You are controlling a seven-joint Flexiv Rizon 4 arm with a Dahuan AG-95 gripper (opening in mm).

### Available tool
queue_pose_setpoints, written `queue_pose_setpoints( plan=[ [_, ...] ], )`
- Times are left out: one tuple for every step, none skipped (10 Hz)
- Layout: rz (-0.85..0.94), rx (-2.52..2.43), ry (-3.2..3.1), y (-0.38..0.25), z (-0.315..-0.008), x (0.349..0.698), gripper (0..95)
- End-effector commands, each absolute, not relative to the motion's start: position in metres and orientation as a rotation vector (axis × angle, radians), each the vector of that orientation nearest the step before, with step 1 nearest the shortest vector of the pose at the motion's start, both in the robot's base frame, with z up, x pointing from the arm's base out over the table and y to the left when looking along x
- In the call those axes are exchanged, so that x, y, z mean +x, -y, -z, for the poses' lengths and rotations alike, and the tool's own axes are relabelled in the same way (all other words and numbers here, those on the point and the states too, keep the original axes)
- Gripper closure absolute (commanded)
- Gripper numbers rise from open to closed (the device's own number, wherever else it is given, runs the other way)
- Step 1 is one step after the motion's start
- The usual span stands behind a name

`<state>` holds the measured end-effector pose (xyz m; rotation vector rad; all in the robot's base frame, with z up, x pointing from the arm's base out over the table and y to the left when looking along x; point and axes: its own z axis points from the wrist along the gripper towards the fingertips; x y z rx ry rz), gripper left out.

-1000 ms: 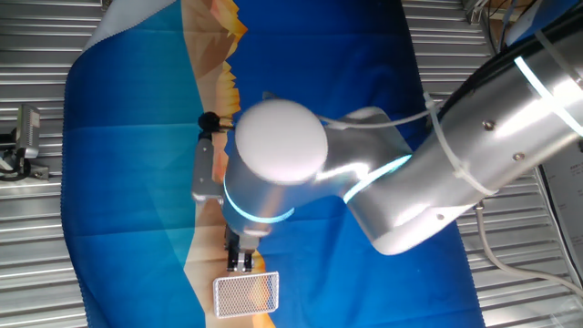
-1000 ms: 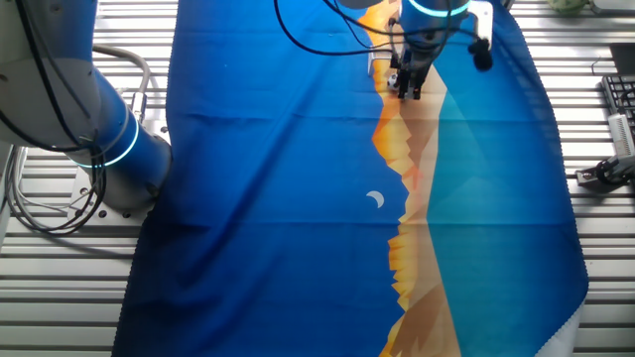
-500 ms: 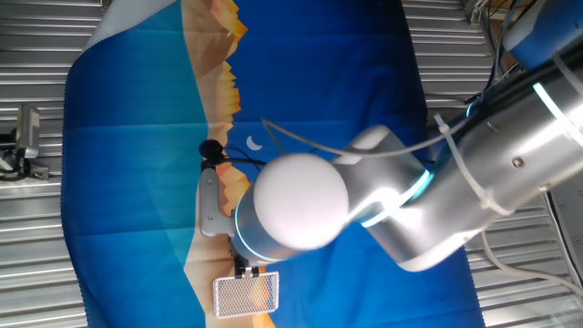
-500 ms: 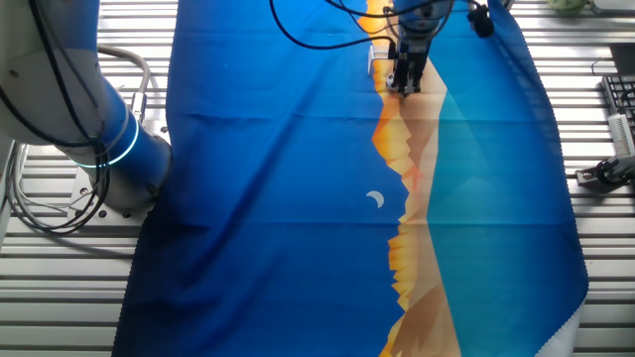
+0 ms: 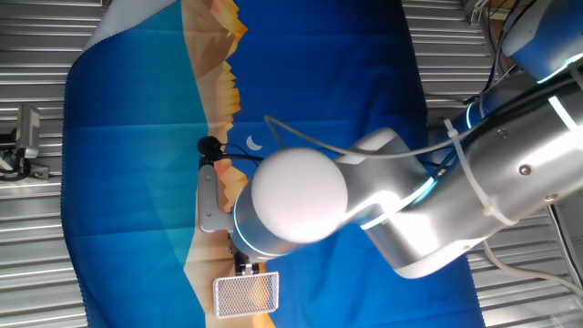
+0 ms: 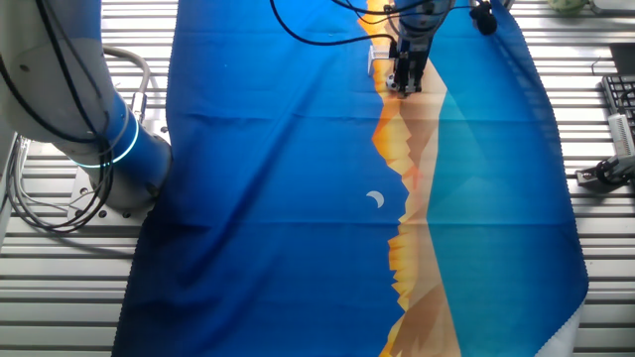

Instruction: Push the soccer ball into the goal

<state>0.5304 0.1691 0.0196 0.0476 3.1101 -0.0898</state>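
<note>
The goal (image 5: 246, 294), a small white-framed box with whitish mesh, lies on the blue cloth at the bottom edge of one fixed view. In the other fixed view only a white sliver of the goal (image 6: 373, 56) shows, next to the gripper at the top edge. My gripper (image 5: 243, 267) points down with its fingertips right at the goal's near side. It also shows in the other fixed view (image 6: 405, 85), fingers close together. The soccer ball is partly hidden; I can see it only in that other view, right by my fingertips.
The arm's large white joint (image 5: 299, 196) covers much of the cloth (image 5: 137, 173) around the gripper. The robot base (image 6: 89, 119) stands left of the cloth (image 6: 278, 198). A small black camera knob (image 5: 210, 146) sticks out from the wrist. Metal clutter (image 6: 610, 169) lies off the cloth.
The arm has barely moved the gripper over the last second. In the last half second it has barely shifted.
</note>
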Motion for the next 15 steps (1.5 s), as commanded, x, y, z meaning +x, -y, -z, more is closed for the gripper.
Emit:
queue_pose_setpoints(
  plan=[
    [0.084, 0.041, -3.111, -0.168, -0.0204, 0.5298, 95.0],
    [0.076, 0.041, -3.11, -0.1678, -0.0205, 0.5292, 95.0],
    [0.06, 0.043, -3.109, -0.1676, -0.0208, 0.5278, 95.0],
    [0.031, 0.048, -3.109, -0.1675, -0.0212, 0.5266, 95.0],
    [0.028, 0.044, -3.108, -0.1674, -0.0221, 0.5258, 95.0],
    [0.021, 0.044, -3.109, -0.1673, -0.0228, 0.5254, 95.0],
    [0.009, 0.044, -3.107, -0.1673, -0.023, 0.5248, 95.0],
    [-0.004, 0.043, -3.104, -0.1672, -0.0229, 0.5241, 95.0],
    [-0.015, 0.046, -3.103, -0.1672, -0.0229, 0.5241, 95.0],
    [-0.022, 0.047, -3.102, -0.1672, -0.0229, 0.5241, 95.0],
    [-0.021, 0.047, -3.102, -0.1672, -0.0228, 0.5242, 95.0],
    [-0.021, 0.047, -3.101, -0.1672, -0.022, 0.5242, 95.0],
    [-0.021, 0.047, -3.1, -0.1672, -0.0214, 0.5242, 95.0],
    [-0.021, 0.046, -3.099, -0.1672, -0.021, 0.5242, 95.0],
    [-0.024, 0.044, -3.099, -0.1672, -0.0208, 0.5242, 95.0]
  ],
)
